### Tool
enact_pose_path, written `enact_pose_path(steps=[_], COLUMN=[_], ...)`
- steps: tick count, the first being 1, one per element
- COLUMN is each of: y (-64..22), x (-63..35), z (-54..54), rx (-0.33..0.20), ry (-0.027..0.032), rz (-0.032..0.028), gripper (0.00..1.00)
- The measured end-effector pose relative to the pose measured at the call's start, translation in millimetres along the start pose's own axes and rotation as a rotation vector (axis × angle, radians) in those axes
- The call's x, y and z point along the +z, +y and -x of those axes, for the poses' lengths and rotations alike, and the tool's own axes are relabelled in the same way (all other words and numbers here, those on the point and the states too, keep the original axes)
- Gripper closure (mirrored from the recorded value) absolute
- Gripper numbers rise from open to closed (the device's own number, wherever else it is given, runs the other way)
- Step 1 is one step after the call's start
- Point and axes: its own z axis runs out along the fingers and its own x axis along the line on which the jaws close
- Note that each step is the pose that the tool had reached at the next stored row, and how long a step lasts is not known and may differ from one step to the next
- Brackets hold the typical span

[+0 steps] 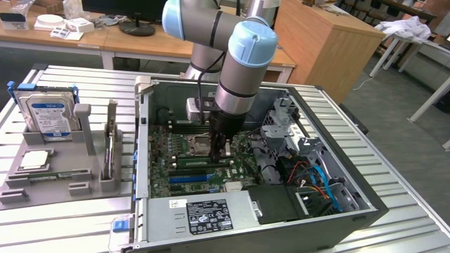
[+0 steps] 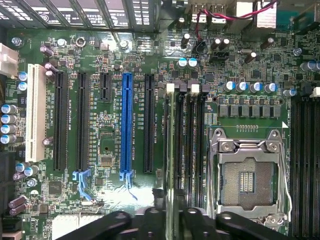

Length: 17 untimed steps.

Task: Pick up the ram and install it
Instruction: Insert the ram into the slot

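At the exterior view's left a grey holder (image 1: 42,184) sits on the slatted table (image 1: 70,221). It carries a hard drive (image 1: 48,113) upright, a square silver chip (image 1: 33,159) lying flat and a card (image 1: 111,142) on edge. Just beside it, toward the exterior view's right, the open case (image 1: 351,211) lies on its side, with the power supply (image 1: 207,216) along the near edge. Blue and orange cables (image 1: 320,182) are bundled at the exterior view's right, below a metal drive cage (image 1: 281,121).

The arm (image 1: 243,68) comes down from above, its wrist vertical, so the gripper (image 1: 219,150) points straight down at the motherboard (image 2: 107,115) near the middle of the case. Nothing lies between it and the board; the cage and cables stand well apart.

In the wrist view the board shows a white slot (image 2: 35,112), black slots, a blue slot (image 2: 126,127) and the bare socket (image 2: 247,177). The ram (image 2: 171,150) stands edge-on in the memory slot farthest from the socket, between the socket and the black slots. The gripper (image 2: 172,221) sits over one end of the ram. Its fingers (image 2: 155,222) are partly spread on either side of the stick's top edge with a narrow gap showing, and it grips nothing
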Motion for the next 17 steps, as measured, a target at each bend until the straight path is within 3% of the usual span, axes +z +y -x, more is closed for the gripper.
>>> enact_pose_path(steps=[1, 2, 6, 12, 15, 17], y=[0.0, 0.0, 0.1, 0.5, 1.6, 1.8], x=[0.0, 0.0, -2.7, -22.1, -73.2, -80.9], z=[0.0, 0.0, 0.1, 0.7, 2.4, 2.6], rx=[0.000, 0.000, 0.000, 0.000, 0.000, 0.000], ry=[0.0000, 0.0001, 0.0002, 0.0001, 0.0003, 0.0004], rz=[0.0000, 0.0000, 0.0001, 0.0000, 0.0000, 0.0002], gripper=[0.75, 0.69, 0.69, 0.69, 0.69, 0.69])
